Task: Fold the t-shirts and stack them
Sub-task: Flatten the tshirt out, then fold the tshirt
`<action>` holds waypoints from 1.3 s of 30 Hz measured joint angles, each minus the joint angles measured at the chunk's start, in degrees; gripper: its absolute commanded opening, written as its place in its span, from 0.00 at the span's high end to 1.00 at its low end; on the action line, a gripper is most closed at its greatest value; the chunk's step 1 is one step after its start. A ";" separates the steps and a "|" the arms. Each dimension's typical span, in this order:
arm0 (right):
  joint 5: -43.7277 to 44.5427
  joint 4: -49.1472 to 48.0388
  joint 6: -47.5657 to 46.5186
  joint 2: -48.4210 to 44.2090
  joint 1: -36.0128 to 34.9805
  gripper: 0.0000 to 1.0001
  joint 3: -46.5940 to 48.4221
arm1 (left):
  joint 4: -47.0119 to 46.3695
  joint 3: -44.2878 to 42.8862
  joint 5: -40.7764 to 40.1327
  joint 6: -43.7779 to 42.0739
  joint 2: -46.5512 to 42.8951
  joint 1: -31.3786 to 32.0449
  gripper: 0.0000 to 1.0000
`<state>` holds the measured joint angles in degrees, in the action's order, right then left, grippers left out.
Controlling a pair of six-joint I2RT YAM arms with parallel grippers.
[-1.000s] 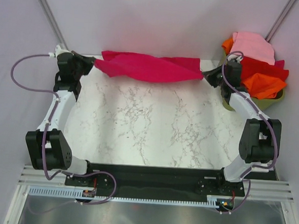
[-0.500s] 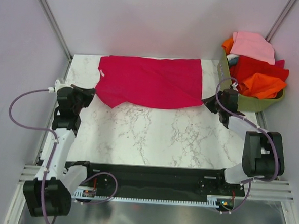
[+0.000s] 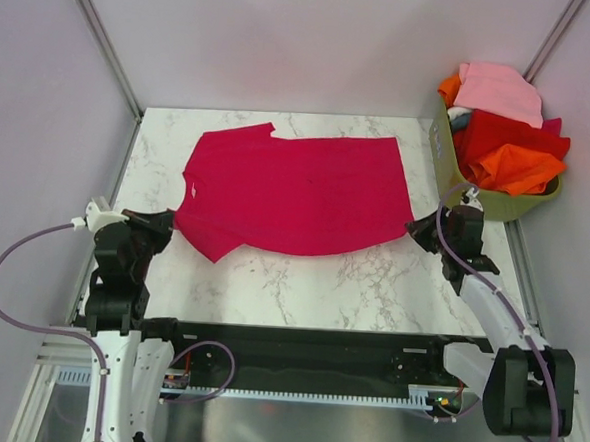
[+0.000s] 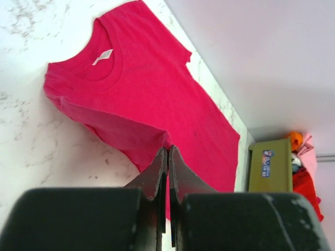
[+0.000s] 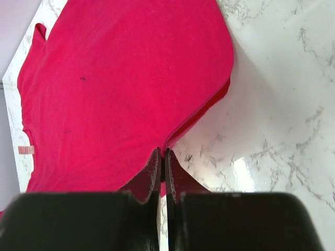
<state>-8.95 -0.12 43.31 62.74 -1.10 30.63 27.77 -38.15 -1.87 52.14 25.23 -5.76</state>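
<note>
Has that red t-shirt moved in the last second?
Yes. The crimson t-shirt came nearer, away from the table's far edge, and now lies spread flat.

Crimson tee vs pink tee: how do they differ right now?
Place: the crimson tee lies on the table; the pink tee sits on top in the basket.
Pose: the crimson tee is spread nearly flat; the pink tee is bunched.
Contact: the left end effector and right end effector pinch the crimson tee's near corners; nothing touches the pink tee.
Shared: plain single-colour cloth.

A lab test cell: plain white walls (image 3: 286,40) box in a marble-look table (image 3: 301,282) (aluminium rails (image 3: 46,358) along its front).
</note>
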 measured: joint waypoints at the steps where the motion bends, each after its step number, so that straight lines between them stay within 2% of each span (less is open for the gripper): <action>1: 0.00 1.09 -0.26 -1.75 0.00 1.00 -0.39 | 1.31 0.04 -0.11 -0.24 -0.46 0.00 0.98; 6: 0.52 6.45 -1.66 -7.37 0.00 1.00 -2.38 | 6.45 0.26 -0.22 -0.79 -1.84 0.00 0.98; 12: 1.97 10.54 -3.04 -7.98 0.00 1.00 -2.47 | 8.15 0.31 -0.26 -0.79 -0.31 0.00 0.98; 18: 2.97 11.50 -3.63 -0.85 0.00 1.00 0.20 | 8.37 -1.22 -1.09 -0.79 7.58 0.00 0.98; 26: 4.11 11.26 -3.67 6.88 -0.66 1.00 8.55 | 7.23 -7.13 -2.80 -0.74 15.61 0.00 0.98; 39: 6.49 10.54 -2.51 19.02 -2.16 1.00 20.15 | -1.84 -12.81 -3.80 -0.33 28.98 0.00 0.98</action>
<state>-2.46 10.41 40.80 81.76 -3.27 50.78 25.93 -50.96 -5.67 51.81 54.22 -5.76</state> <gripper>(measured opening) 0.065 0.030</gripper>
